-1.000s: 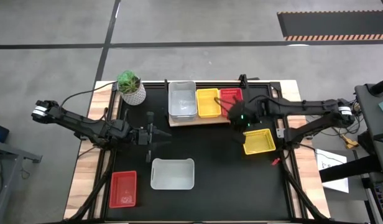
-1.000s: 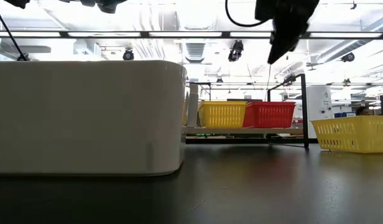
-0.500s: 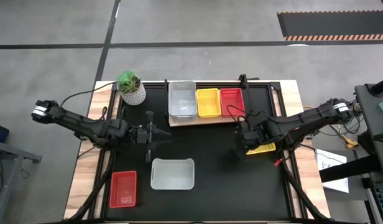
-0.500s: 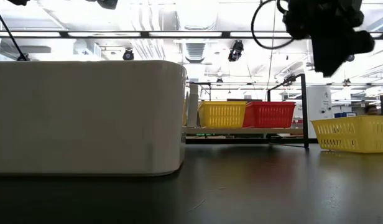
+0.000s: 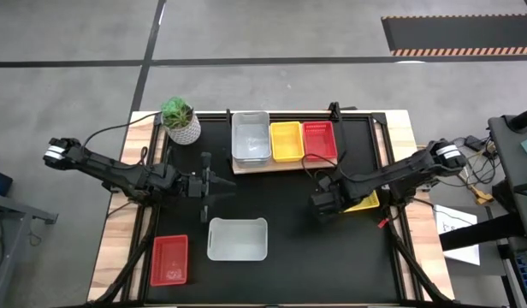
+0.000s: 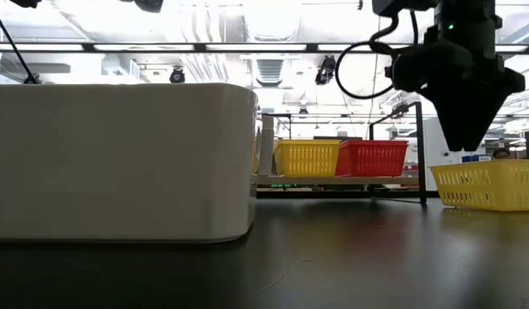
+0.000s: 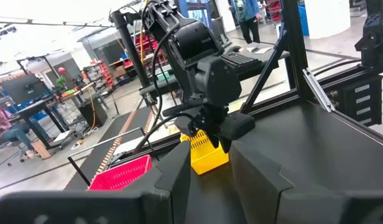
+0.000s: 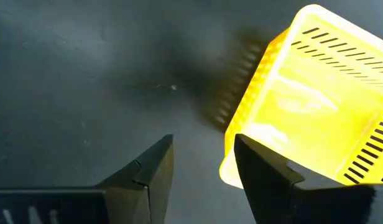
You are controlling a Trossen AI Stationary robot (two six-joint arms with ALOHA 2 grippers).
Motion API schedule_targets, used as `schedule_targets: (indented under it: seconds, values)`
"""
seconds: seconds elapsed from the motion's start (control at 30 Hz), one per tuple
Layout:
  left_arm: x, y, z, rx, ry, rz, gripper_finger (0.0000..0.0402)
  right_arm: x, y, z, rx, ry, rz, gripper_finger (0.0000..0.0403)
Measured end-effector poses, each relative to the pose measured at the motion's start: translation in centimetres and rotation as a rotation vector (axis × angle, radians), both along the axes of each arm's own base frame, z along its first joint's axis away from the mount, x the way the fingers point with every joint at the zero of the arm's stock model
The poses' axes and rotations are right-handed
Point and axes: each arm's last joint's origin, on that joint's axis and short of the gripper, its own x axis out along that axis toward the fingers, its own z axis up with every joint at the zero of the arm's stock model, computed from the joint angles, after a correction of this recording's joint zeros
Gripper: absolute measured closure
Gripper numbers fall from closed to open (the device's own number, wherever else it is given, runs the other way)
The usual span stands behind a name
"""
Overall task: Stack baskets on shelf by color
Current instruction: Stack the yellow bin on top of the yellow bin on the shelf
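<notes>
Right gripper (image 8: 201,165) parted beside yellow basket (image 8: 309,106), a gap hidden from overhead, left gripper (image 7: 207,165) parted too

The loose yellow basket (image 5: 364,202) beside the shelf (image 5: 276,164) is largely hidden under the right arm (image 5: 392,175) in the high view, and the low view's edge crops it.

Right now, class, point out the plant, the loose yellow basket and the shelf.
Plant (image 5: 177,112), high view, on its green leaves.
Yellow basket (image 8: 309,112), right wrist view, on its inner floor.
Shelf (image 5: 272,166), high view, on its bare front edge.
</notes>
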Motion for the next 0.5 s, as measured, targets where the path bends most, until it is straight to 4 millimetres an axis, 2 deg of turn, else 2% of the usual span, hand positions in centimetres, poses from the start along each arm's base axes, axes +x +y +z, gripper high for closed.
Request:
schedule_targets:
  seconds: [0.17, 0.3, 0.4, 0.5]
  values:
    - [0.0, 0.0, 0.0, 0.015, -0.001, 0.000, 0.0301, 0.1, -0.2, -0.4, -0.024, 0.027, -0.009, 0.0245]
    - [0.0, 0.0, 0.1, 0.021, -0.004, 0.000, 0.0301, -0.3, -0.6, -0.4, -0.117, 0.039, -0.069, 0.0248]
    - [-0.1, 0.0, 0.1, 0.022, -0.005, 0.000, 0.0301, -0.6, -0.6, -1.3, -0.221, 0.035, -0.117, 0.0248]
    - [0.0, 0.0, 0.1, 0.025, -0.006, 0.000, 0.0301, -0.6, -0.5, -2.5, -0.230, 0.079, -0.127, 0.0248]
